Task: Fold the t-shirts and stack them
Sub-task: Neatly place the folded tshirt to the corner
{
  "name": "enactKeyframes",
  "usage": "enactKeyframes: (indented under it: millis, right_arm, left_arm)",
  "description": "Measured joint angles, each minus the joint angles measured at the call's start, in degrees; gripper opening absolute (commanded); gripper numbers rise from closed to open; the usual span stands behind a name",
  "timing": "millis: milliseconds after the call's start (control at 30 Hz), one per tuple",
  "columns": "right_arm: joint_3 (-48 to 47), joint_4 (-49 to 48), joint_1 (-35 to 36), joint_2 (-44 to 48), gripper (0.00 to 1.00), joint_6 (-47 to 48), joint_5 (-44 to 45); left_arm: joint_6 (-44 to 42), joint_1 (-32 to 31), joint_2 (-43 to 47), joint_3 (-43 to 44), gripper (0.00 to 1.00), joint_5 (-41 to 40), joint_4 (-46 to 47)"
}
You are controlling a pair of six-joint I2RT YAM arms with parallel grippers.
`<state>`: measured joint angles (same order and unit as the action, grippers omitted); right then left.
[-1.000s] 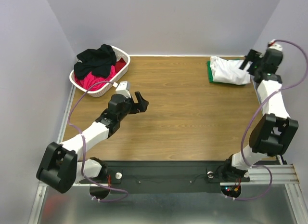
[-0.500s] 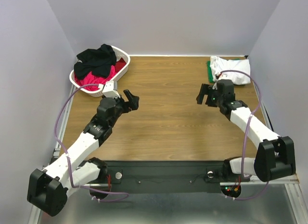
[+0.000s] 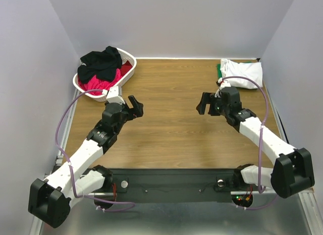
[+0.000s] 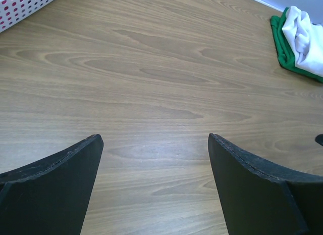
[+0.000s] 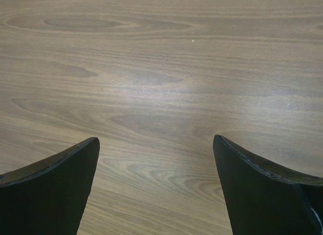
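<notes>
A folded white t-shirt [image 3: 242, 71] lies on a green t-shirt [image 3: 219, 73] at the table's far right corner; both also show in the left wrist view, white [image 4: 305, 30] over green [image 4: 282, 45]. A black t-shirt [image 3: 101, 61] and a red/pink t-shirt [image 3: 98, 84] lie heaped in the white basket [image 3: 128, 58] at far left. My left gripper [image 3: 135, 106] is open and empty over bare wood right of the basket. My right gripper [image 3: 203, 104] is open and empty over the table's middle, pointing left. Both wrist views, left [image 4: 154, 144] and right [image 5: 155, 144], show only bare wood between the jaws.
The wooden table [image 3: 171, 124] runs between purple walls on the left, back and right. The basket's dotted wall [image 4: 25, 5] shows at the top left of the left wrist view. A metal rail [image 3: 68, 121] edges the table's left side.
My right arm has swung from the far right corner to the table's middle. My left gripper has shifted slightly toward the basket.
</notes>
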<state>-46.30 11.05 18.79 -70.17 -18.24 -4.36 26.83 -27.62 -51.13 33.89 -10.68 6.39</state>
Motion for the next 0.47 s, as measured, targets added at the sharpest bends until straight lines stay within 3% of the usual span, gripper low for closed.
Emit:
enactKeyframes:
  millis: [467]
  right_arm:
    - [0.0,-0.11,0.0,1.81,1.0,0.0,-1.14]
  left_arm:
    - [-0.02,-0.59,1.88,0.0,0.96,-2.01,-0.76]
